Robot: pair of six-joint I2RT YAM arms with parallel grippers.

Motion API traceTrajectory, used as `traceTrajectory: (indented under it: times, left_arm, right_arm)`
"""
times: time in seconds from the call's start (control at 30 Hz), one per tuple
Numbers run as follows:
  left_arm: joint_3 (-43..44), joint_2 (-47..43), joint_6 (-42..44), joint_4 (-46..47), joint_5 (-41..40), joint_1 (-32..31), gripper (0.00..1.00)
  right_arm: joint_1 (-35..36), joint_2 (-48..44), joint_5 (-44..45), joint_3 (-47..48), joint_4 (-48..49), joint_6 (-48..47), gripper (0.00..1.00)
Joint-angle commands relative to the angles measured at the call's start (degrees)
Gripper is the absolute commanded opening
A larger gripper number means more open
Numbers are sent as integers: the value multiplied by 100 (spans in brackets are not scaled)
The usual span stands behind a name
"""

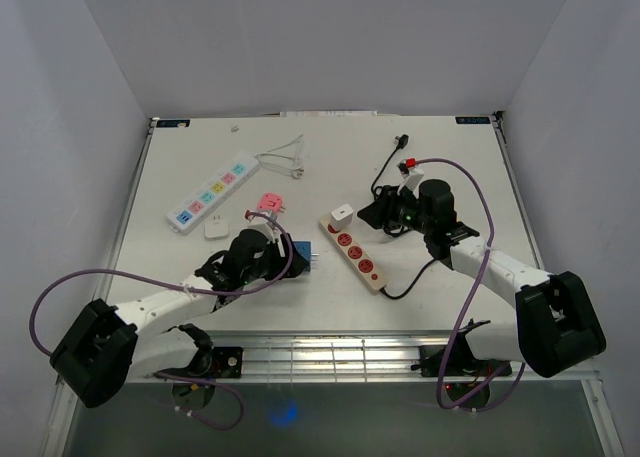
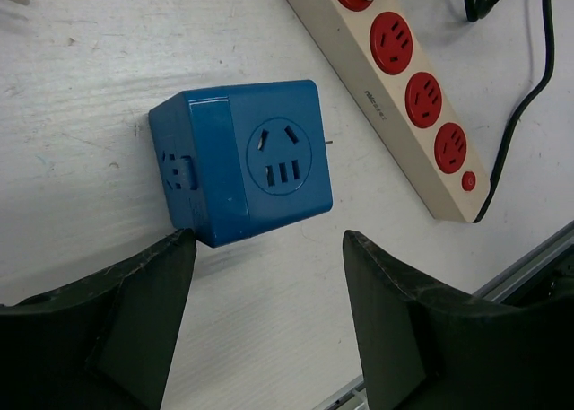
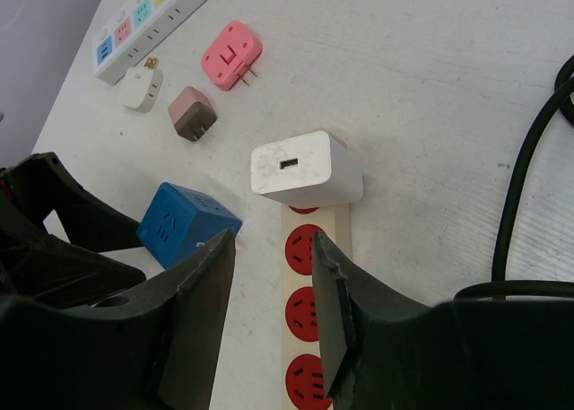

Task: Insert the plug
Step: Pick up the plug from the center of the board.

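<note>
Left arm (image 1: 160, 302): white link shells, black joint housings, a bulky black block at the base end. Right arm (image 1: 500, 267): same build. A purple cable (image 1: 45, 307) runs loose along each arm in wide loops. Left claw (image 2: 267, 248): two matte black fingers (image 2: 117, 329), broad and faceted, with flat inner faces. Right claw (image 3: 273, 241): same black, angular fingers. A small black box (image 1: 222, 361) sits at each arm's foot, with purple cable coiled around it.

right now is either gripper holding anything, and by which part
Nothing is held. The left gripper stands open just short of the blue cube socket adapter; the right gripper is open near the white USB charger.
</note>
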Motion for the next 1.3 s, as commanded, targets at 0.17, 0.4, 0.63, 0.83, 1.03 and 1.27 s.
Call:
traceTrajectory:
  times: [0.17, 0.4, 0.63, 0.83, 1.03, 1.27]
  left_arm:
    - [187, 436, -101, 657, 621, -275, 70]
    - [388, 471, 355, 790, 639, -655, 76]
    - [143, -512, 795, 131, -124, -655, 98]
    - [169, -1067, 1390, -450, -873, -655, 98]
    - [-85, -1032, 2393, 541, -653, -655, 98]
    - [-24, -637, 3211, 859, -56, -664, 98]
  right_arm:
    - [-17, 62, -145, 143, 229, -71, 46]
    - [-17, 115, -198, 161, 229, -80, 46]
    - [-26, 203, -303, 187, 238, -89, 46]
    - [-17, 255, -374, 196, 273, -89, 46]
    - [-17, 395, -461, 196, 369, -115, 47]
    - [-26, 396, -576, 179, 405, -89, 48]
